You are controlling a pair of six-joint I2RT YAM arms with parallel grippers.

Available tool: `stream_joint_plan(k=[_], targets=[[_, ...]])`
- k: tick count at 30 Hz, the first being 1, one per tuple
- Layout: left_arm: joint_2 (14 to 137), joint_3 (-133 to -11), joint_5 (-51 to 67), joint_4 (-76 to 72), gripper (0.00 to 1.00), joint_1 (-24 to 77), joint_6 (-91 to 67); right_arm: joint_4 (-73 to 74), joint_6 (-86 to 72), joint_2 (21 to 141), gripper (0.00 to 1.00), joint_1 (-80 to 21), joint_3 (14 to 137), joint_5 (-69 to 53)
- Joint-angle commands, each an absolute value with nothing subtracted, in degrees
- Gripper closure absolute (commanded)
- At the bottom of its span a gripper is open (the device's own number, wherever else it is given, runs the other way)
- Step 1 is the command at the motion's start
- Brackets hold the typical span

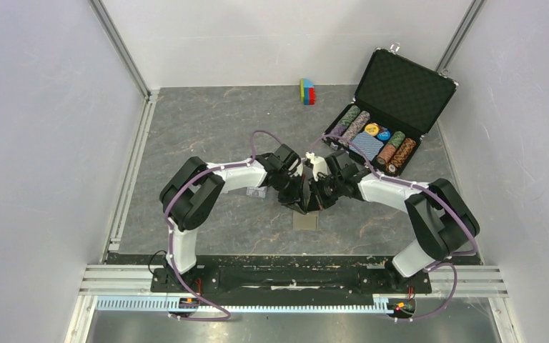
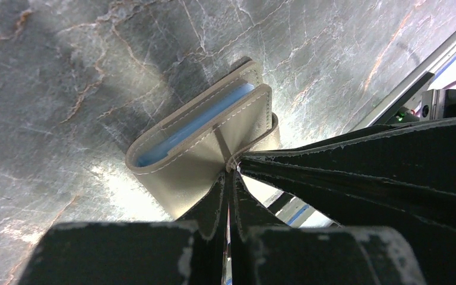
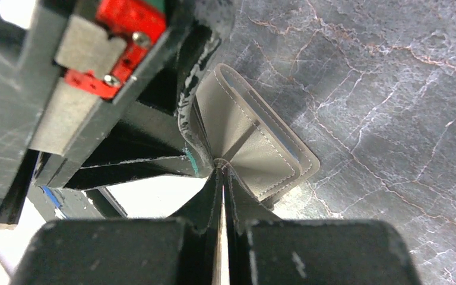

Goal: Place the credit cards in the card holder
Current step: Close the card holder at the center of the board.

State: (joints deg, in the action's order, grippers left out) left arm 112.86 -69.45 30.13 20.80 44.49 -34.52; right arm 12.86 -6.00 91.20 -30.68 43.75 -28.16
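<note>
We have our left jaws and right jaws both clenched on one flap of the taupe card holder (image 2: 197,155)

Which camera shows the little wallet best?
The left wrist view. The wallet fills the middle there, pulled open, with its blue lining plain to see. The right wrist view shows it close too, but little of the blue. In the top view it is just a tiny brownish patch.
</note>
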Motion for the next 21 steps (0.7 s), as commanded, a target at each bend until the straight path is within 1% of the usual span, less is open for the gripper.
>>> stream_joint_plan(k=[1, 8, 13, 18, 21], targets=[[115.4, -65.3, 23.1, 19.1, 0.98, 47.4, -36.9, 17.8, -5.1, 97.1, 1.00, -34.0, 36.3, -18.4], [112.6, -62.8, 19.8, 17.9, 0.98, 48.4, -38.6, 16.9, -9.0, 97.5, 1.00, -36.1, 31.6, -13.3], [109.6, -62.8, 13.3, 19.1, 0.98, 49.9, -37.1, 14.8, -12.0, 97.8, 1.00, -37.2, 26.6, -11.5], [106.1, -62.1, 9.7, 18.4, 0.98, 50.5, -35.9, 12.6, -14.0, 93.4, 1.00, -37.7, 22.3, -11.3], [105.0, -62.7, 9.5, 18.7, 0.98, 50.6, -34.7, 11.0, -12.9, 87.4, 1.00, -37.7, 22.5, -12.8]])
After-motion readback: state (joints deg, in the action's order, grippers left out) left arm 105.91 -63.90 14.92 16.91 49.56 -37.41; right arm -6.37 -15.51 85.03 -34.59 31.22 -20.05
